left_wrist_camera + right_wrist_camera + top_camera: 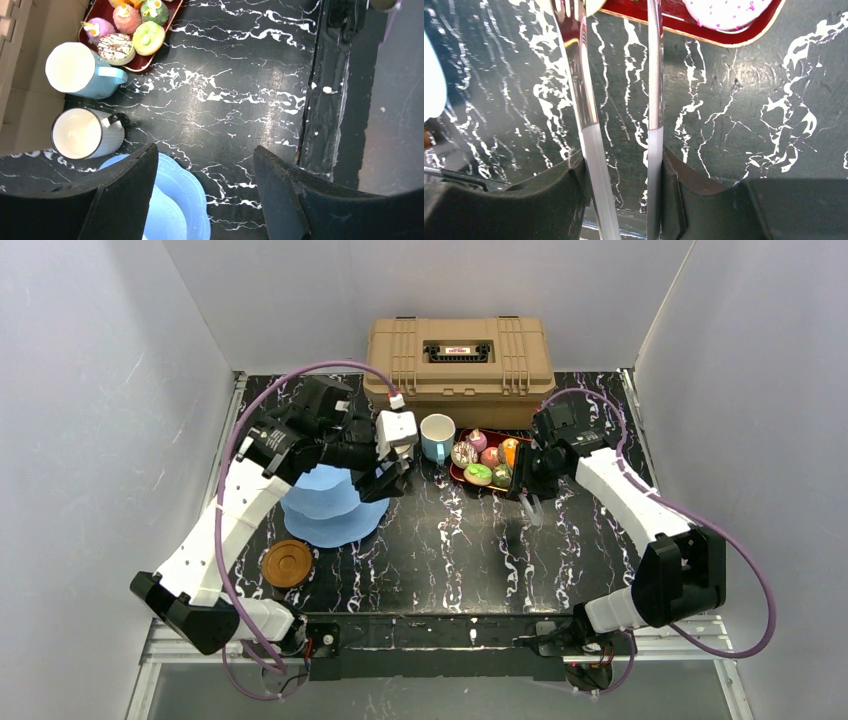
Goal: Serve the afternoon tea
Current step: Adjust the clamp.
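Observation:
The light-blue cake stand (330,508) stands left of centre, and its scalloped rim (186,196) shows under my left gripper (205,151). That gripper (392,478) hovers open and empty over the stand's right edge. In the left wrist view a white mug (85,133) and a light-blue mug (80,70) stand side by side beyond the stand. Small donuts and cakes (131,31) lie on the dark-red tray (458,473). My right gripper (623,157) is shut on the metal tongs (585,100), whose tips point at the tray's near edge (704,34). A brown saucer (288,563) lies front left.
A tan toolbox (460,358) stands at the back against the wall. White walls close in both sides. The black marble tabletop (450,550) lies bare between the arms. Purple cables loop from both arms.

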`<move>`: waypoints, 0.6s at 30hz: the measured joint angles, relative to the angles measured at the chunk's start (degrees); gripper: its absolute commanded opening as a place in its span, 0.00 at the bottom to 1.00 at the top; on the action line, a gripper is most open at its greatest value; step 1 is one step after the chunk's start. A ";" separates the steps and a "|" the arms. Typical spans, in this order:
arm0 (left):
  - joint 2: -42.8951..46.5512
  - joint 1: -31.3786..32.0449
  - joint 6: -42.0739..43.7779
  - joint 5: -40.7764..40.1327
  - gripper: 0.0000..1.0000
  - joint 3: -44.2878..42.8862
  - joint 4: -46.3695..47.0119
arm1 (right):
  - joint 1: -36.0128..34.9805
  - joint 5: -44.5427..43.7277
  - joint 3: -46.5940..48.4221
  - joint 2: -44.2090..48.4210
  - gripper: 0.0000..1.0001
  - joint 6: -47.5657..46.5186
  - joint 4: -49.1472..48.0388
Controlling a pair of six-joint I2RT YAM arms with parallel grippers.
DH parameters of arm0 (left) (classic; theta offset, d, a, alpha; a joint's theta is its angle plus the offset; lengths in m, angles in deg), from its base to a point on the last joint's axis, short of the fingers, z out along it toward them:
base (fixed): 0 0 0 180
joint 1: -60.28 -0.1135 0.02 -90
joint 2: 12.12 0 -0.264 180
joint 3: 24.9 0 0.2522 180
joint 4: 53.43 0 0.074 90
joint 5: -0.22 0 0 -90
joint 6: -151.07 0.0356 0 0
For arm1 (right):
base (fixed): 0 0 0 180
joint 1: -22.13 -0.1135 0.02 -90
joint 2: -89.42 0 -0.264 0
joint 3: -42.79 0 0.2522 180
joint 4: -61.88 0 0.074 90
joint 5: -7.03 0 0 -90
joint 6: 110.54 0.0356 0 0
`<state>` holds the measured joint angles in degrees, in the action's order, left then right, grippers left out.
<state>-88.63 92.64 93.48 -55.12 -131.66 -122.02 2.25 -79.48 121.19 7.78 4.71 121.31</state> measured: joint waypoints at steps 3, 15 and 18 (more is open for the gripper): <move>2.05 0.42 5.70 1.51 0.66 3.63 1.97 | 0.00 1.44 2.10 0.98 0.01 -0.02 0.59; 4.83 17.64 35.60 -1.46 0.63 22.67 26.86 | 0.00 12.85 3.50 5.33 0.04 0.00 2.49; 1.79 18.88 42.03 -2.36 0.60 25.51 34.45 | 0.00 16.37 3.50 6.29 0.07 -0.02 2.67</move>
<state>-86.83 111.53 135.51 -57.49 -106.15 -87.57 2.25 -63.11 124.69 14.07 4.69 123.97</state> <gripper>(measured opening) 0.628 0.531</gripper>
